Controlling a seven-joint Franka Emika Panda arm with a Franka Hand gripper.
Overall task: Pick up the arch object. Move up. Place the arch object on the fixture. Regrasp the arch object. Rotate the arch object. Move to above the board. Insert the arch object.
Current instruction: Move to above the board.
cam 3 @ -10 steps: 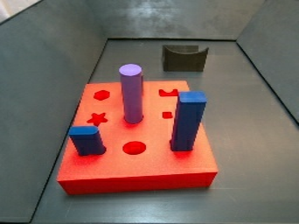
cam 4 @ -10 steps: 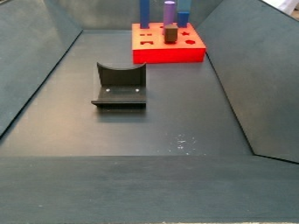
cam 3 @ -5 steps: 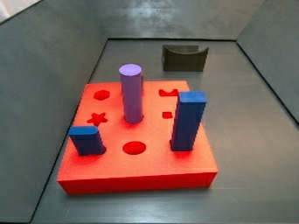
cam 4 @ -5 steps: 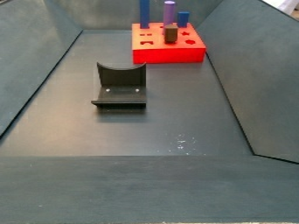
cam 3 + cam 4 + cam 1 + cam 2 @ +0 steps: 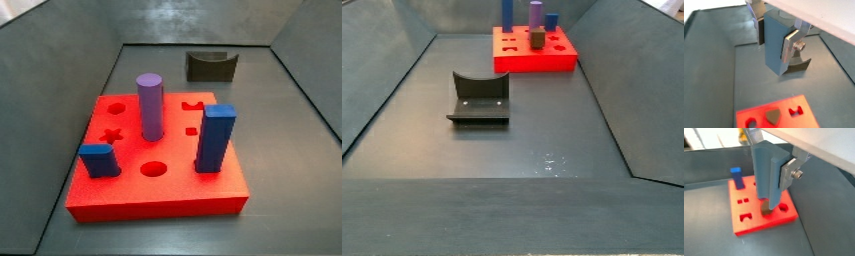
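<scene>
The fingers (image 5: 791, 170) of the gripper (image 5: 774, 173) are clamping the arch object (image 5: 769, 170) upright, well above the board (image 5: 761, 208), seemingly carrying it toward the board's arch hole (image 5: 193, 106), where the next move calls for aligning and lowering.

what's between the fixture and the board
Bare grey floor between the fixture and the board in a side view. The gripper holds the arch object above.
</scene>
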